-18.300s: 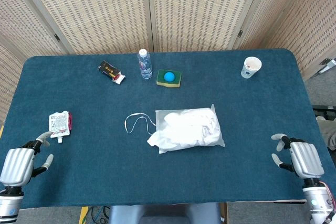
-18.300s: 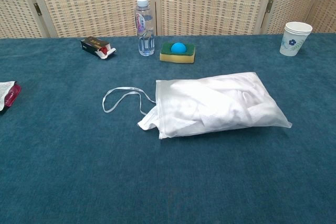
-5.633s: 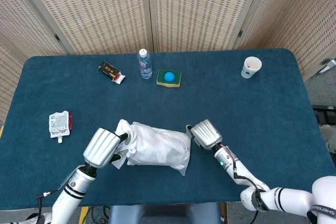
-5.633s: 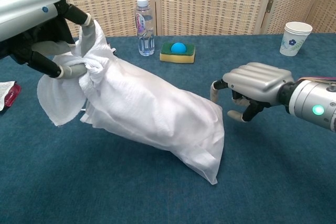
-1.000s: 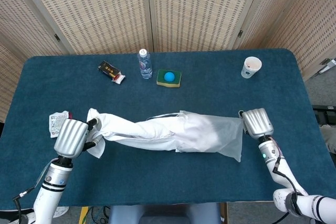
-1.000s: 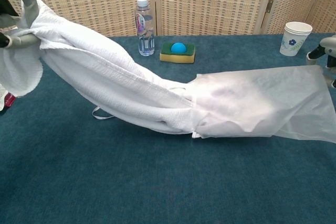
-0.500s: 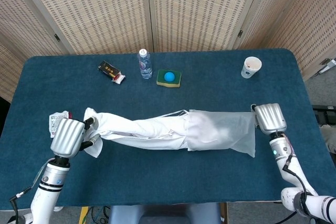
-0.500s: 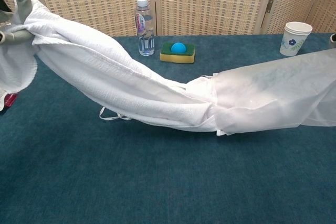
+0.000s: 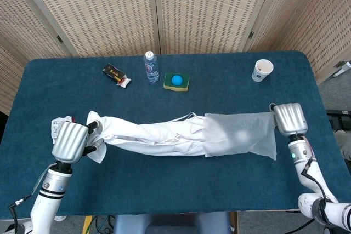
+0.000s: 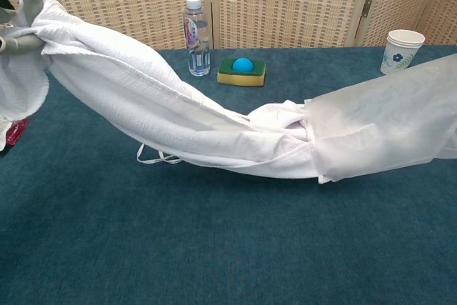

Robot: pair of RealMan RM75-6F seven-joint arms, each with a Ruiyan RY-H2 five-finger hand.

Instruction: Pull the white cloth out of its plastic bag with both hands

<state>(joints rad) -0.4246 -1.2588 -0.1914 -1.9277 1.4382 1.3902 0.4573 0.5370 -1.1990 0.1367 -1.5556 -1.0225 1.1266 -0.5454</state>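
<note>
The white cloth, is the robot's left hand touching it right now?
Touching. In the head view the left hand grips the bunched end of the white cloth, which stretches from its fingers towards the clear plastic bag.

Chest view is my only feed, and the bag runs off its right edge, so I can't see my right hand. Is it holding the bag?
Observer: Yes. In the head view, the right hand grips the plastic bag at its closed end.
Operator: And the left hand?
Observer: The left hand grips the white cloth at its far end, beside a small pouch.
Operator: Is the bag touching the cup?
Observer: No. The paper cup stands well behind it, apart.
</note>
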